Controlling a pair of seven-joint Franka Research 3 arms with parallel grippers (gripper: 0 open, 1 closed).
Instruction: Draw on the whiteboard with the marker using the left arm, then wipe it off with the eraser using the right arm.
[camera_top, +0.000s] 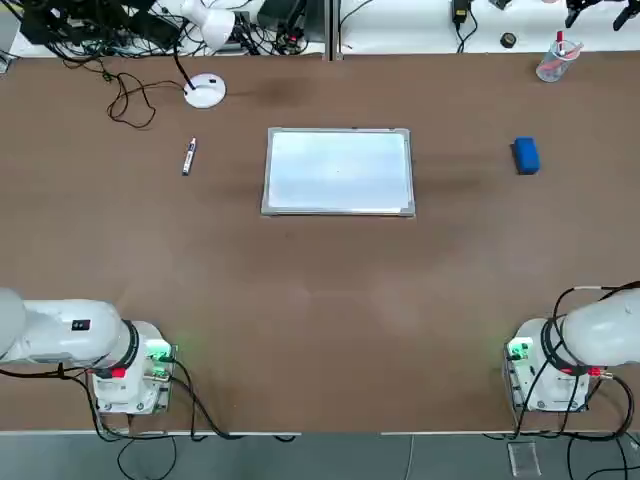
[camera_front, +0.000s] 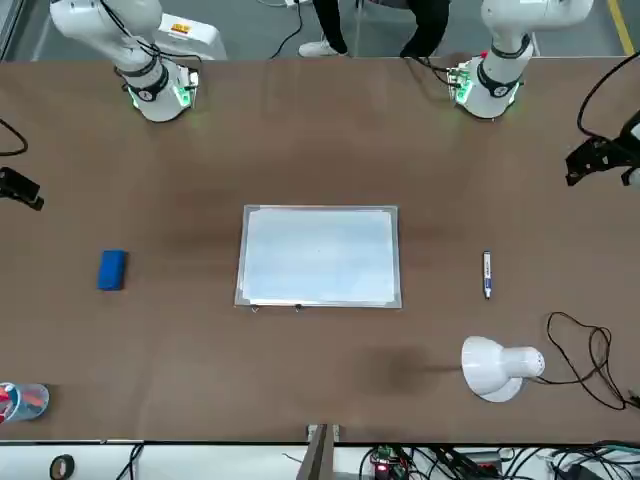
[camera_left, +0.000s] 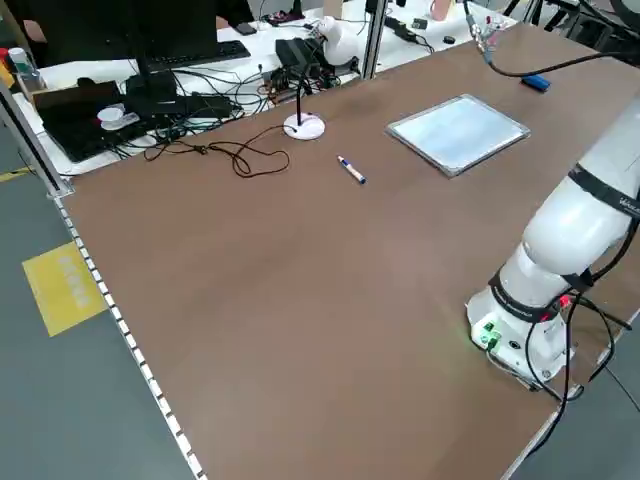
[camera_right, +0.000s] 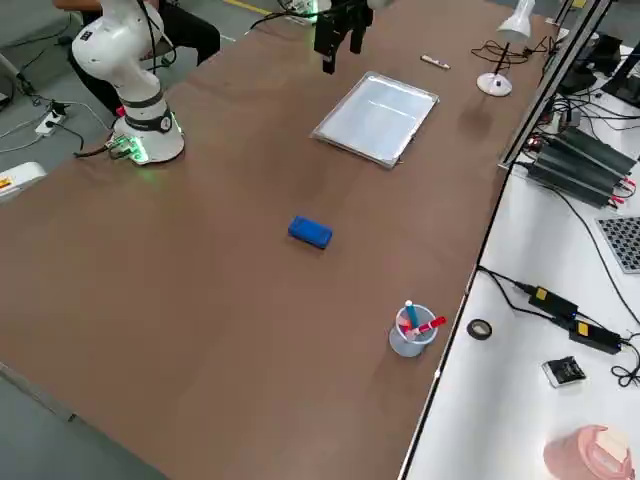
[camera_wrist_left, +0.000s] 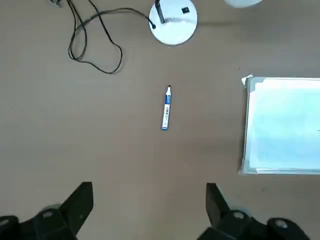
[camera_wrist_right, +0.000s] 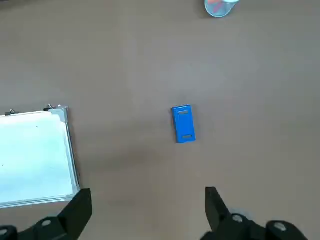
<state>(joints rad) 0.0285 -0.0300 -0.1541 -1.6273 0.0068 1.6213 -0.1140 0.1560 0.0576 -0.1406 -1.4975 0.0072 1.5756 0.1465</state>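
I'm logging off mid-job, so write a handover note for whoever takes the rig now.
Left gripper: open, empty, short of the marker.
Right gripper: open, empty, short of the eraser.
Whiteboard: flat mid-table; marker lies to its left, eraser to its right, seen the robot's way.
Done: no pickup; no drawing visible on the board.
Left: draw with the left arm, then wipe with the right.

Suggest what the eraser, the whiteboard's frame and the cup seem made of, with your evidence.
Eraser: probably smooth plastic, perhaps foam; evenly blue, with slots in one face.
Whiteboard's frame: likely metal, satin; silver-grey with a dull sheen.
Cup: apparently clear plastic, possibly glass; the pens show through its wall.
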